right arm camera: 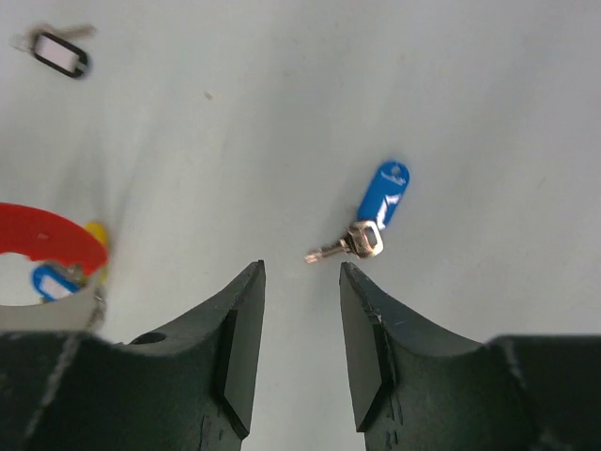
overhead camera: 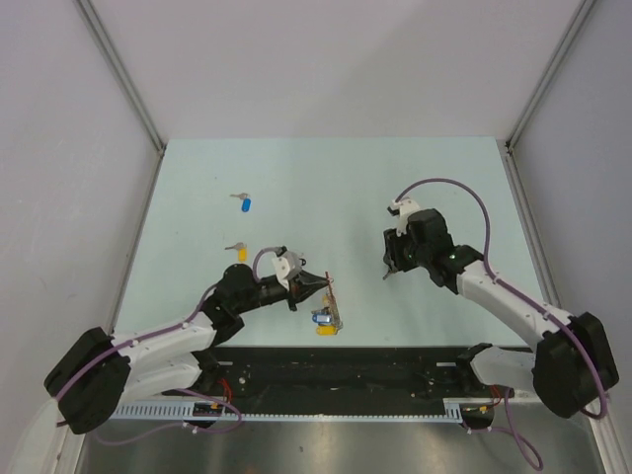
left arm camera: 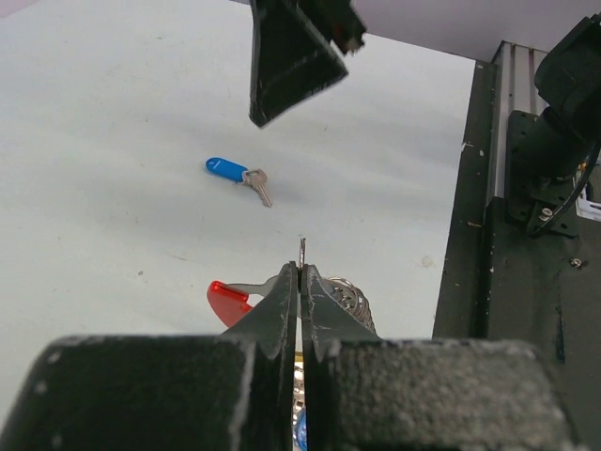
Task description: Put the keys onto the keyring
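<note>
From the overhead view I see my left gripper (overhead camera: pixel 318 284) raised over the near middle of the table (overhead camera: pixel 296 178), its fingers pressed together on the keyring (overhead camera: pixel 335 301). On the left wrist camera the two black fingers meet with only the thin silver wire of the ring standing up between their tips, and the red plastic arc (left arm camera: pixel 228 303) hangs just left of them. A blue tag and a yellow tag (overhead camera: pixel 323 321) sit right against the near end of the ring; I cannot tell whether they are threaded on it. My right gripper (right arm camera: pixel 302 268) is to the right of the ring, well apart from it, with its fingers spread and nothing between them. Just beyond its fingertips a blue-headed key (right arm camera: pixel 371 221) lies flat on the table, silver blade pointing toward the gap, not touching either finger. The left wrist camera shows that same key beyond the ring, with a black finger of the right gripper hanging above it. Two more keys lie loose to the left of the ring: a second blue key (overhead camera: pixel 245 204) farther back and a yellow key (overhead camera: pixel 238 252) nearer the left arm. A small black-rimmed oval tag (right arm camera: pixel 61 54) shows blurred in the far corner of the right wrist view
</note>
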Available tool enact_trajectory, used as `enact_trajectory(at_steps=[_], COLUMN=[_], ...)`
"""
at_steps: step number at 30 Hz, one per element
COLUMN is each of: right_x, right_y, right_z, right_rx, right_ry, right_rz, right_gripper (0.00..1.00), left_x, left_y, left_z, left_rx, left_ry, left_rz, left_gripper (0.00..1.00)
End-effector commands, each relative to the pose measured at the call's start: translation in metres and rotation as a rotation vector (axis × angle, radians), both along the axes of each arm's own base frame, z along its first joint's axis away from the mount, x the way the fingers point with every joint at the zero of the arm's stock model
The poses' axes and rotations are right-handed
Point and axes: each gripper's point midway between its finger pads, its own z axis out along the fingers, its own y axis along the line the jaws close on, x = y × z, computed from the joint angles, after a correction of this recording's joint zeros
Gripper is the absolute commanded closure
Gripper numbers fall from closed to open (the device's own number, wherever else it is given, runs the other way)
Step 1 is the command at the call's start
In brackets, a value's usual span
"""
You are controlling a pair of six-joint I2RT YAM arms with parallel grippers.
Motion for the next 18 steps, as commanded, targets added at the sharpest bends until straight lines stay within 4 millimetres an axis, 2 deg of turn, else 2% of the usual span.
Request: enact_trajectory(at_steps=[1,4,10,14,18], right_x=[0.006,0.016,0.030,0.027,0.029], right_y=[-0.012,-0.015,-0.012,-0.011,-0.009], right_z=[-0.036,-0.049,-0.059,-0.072,-0.076], right_rx=[-0.091,-0.157,-0.297,-0.437,-0.581], right_ry=[0.070,0.055,0.050,0.112,0.149], right_rz=[-0.047,-0.026,0.050,0.110,0.146], right_gripper=[0.57,0.58,0.59,0.60,0.61], left_x=[0.002,0.005,0.010,0.014,0.019], left_y=[0.002,0.008,0.016,0.018,0.022], left_z=[0.017,0.013,0.007,0.004,0.005], left_rx=[-0.058,-0.028,0.010,0.024,0.024], left_ry=[-0.043,-0.046,-0.059,-0.050,-0.053], left_rz=[0.000,0.027,0.079,0.100,0.136], left_gripper=[0.99,1.00,1.00,1.00,0.99])
